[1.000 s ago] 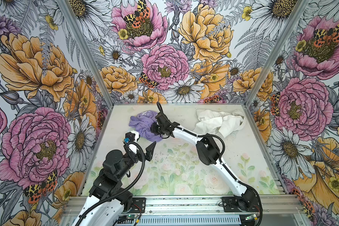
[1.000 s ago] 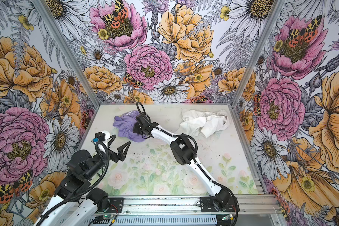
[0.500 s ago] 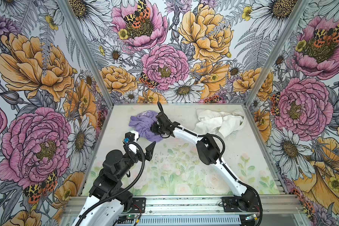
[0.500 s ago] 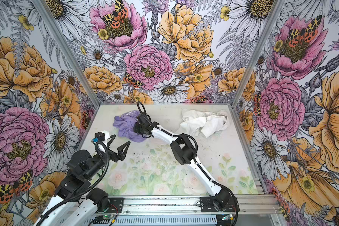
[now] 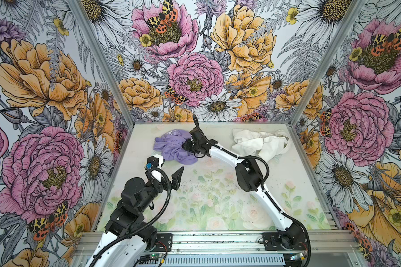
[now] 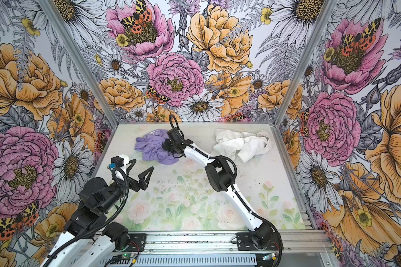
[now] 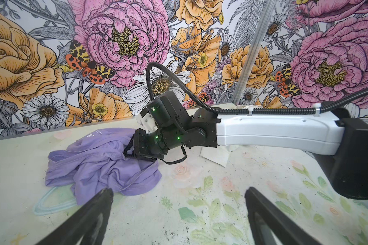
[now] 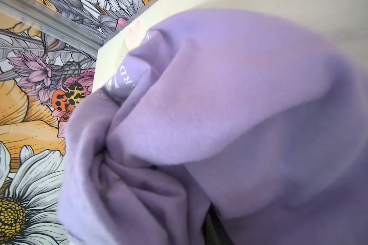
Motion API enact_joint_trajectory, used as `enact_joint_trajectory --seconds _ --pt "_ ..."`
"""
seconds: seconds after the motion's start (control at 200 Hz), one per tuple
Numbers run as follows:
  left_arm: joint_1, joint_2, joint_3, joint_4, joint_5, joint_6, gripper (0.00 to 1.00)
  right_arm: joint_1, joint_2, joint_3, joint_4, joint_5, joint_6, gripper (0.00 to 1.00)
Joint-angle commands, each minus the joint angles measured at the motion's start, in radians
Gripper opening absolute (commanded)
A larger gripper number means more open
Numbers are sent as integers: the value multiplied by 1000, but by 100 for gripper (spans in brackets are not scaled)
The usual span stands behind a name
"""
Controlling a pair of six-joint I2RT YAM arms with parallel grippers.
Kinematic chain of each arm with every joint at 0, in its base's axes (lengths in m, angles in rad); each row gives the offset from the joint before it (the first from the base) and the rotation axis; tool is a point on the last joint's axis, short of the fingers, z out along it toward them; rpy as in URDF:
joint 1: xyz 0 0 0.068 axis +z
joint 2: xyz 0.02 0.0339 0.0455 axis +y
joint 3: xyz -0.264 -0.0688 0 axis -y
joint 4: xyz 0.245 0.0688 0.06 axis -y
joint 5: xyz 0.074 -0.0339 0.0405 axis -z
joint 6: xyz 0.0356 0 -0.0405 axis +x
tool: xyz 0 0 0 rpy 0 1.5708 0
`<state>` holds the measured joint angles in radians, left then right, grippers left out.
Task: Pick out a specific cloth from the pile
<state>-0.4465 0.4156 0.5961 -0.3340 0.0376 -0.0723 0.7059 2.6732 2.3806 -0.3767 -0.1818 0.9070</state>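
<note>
Cloth [image 5: 171, 149] pulled slightly right, apart from pile [image 5: 257, 143]; right claw [image 7: 128, 149] still in folds.

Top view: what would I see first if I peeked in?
Huge painted flowers cover the walls all around. At the far side of the table a crumpled purple shirt lies on the left with the right gripper nosed into it, and a white pile sits apart on the right.

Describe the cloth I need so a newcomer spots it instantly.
Follow the table to its far edge, under the flowered back wall. Left of centre there, apart from the white pile, lies the cloth. It alone is lavender, crumpled, with faint white lettering.
</note>
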Motion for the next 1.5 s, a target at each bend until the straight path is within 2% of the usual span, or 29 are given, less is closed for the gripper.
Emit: enact_joint_trajectory --seconds 0.0,0.195,0.44,0.891,1.051,1.186,1.371,1.496 --pt "10 -11 -8 -3 -24 0 99 -1 -39 40 5 -18 -6 43" --pt "11 -11 -7 -6 -30 2 99 10 -134 1 5 -19 -32 57" --pt "12 -12 -7 -8 -38 5 99 27 -288 -107 7 17 -74 69" --pt "12 -24 -10 -11 -89 8 99 32 -557 -292 42 76 -178 82" --pt "12 -11 -7 4 -297 -125 99 26 -749 -505 125 162 -274 87" --pt "12 17 -56 115 -421 -168 99 -1 -945 -728 211 214 -355 90" --pt "12 95 -143 314 -546 -141 99 -89 -1252 -1140 419 272 -450 93" --pt "15 158 -226 491 -658 -60 99 -166 -1433 -1340 423 330 -547 94"
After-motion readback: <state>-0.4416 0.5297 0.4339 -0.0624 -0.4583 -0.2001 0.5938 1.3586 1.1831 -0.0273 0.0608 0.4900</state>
